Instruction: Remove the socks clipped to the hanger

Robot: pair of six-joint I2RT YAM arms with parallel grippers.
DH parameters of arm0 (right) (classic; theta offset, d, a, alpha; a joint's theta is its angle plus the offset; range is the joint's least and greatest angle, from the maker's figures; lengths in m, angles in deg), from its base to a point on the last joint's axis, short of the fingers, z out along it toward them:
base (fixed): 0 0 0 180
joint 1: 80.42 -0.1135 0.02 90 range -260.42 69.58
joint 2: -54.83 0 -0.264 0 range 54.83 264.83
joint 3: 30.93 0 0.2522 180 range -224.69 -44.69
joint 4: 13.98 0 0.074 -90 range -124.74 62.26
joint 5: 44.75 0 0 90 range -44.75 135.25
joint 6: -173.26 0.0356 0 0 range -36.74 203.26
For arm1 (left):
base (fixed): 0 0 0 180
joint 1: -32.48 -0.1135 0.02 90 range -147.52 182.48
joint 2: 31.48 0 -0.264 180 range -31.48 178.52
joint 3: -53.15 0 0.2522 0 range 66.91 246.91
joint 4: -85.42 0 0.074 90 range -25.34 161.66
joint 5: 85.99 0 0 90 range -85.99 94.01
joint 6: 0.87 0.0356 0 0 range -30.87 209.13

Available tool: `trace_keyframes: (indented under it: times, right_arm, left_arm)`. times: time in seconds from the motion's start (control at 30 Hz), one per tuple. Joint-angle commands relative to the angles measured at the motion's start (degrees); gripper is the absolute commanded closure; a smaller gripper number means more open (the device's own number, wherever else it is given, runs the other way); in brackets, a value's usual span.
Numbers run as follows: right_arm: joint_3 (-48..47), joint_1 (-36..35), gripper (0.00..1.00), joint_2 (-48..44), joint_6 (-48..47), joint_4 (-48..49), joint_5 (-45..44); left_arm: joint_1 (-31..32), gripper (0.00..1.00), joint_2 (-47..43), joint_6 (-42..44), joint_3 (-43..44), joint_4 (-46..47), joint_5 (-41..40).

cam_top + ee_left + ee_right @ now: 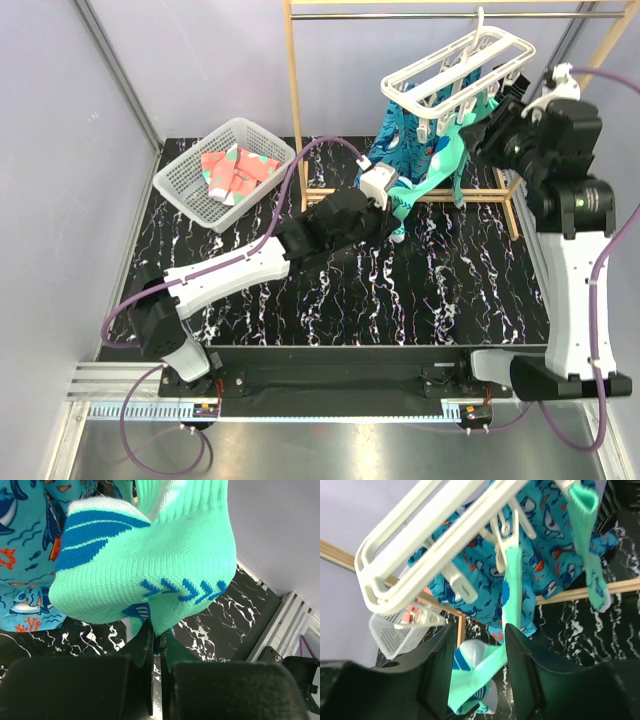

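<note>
Overhead, the wooden rack (291, 100) carried the white slatted hanger (455, 65), tilted, with a blue shark-print cloth (400, 135) hanging behind it. Coral-pink socks (238, 170) lay in the white mesh basket (185, 200), well apart from the hanger. A teal-green sock (150, 565) hung from a hanger clip, and the left gripper (156, 632) was clamped on its lower edge. The right gripper (480, 635) stood spread beneath the hanger's clips.
</note>
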Motion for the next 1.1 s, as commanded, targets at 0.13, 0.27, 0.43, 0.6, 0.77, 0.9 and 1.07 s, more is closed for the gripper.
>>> trace_keyframes:
  times: [0.13, 0.27, 0.43, 0.6, 0.77, 0.9, 1.07]
  right_arm:
    - [-15.22, 2.98, 0.52, 9.99, -5.17, -2.68, -0.92]
    - [-14.36, 4.72, 0.54, 10.80, -6.93, 1.97, 2.32]
    - [-11.19, 5.62, 0.53, 11.59, -7.98, 7.96, 7.78]
    - [-7.59, 5.62, 0.53, 10.98, -9.30, 12.52, 6.81]
    - [-6.62, 5.62, 0.53, 11.24, -10.18, 13.76, 6.02]
    - [-3.29, 5.62, 0.52, 10.71, -10.09, 17.44, 6.55]
    - [-2.31, 5.62, 0.50, 10.80, -9.48, 18.59, 6.29]
  left_arm:
    - [1.00, 1.00, -3.67, 0.30, -1.84, 3.80, -0.55]
    - [1.09, 1.00, -3.41, -0.05, -1.84, 4.06, 0.07]
    - [1.44, 1.00, -3.59, 0.04, -1.40, 4.06, 0.77]
    - [2.06, 1.00, -3.15, 0.39, -1.05, 4.07, 0.86]
    - [2.67, 1.00, -2.80, 0.74, -0.08, 3.54, 0.69]
    - [3.11, 1.00, -2.97, 1.27, -0.08, 3.01, 0.34]
    - [3.55, 1.00, -3.15, 1.53, 0.27, 2.66, 0.33]
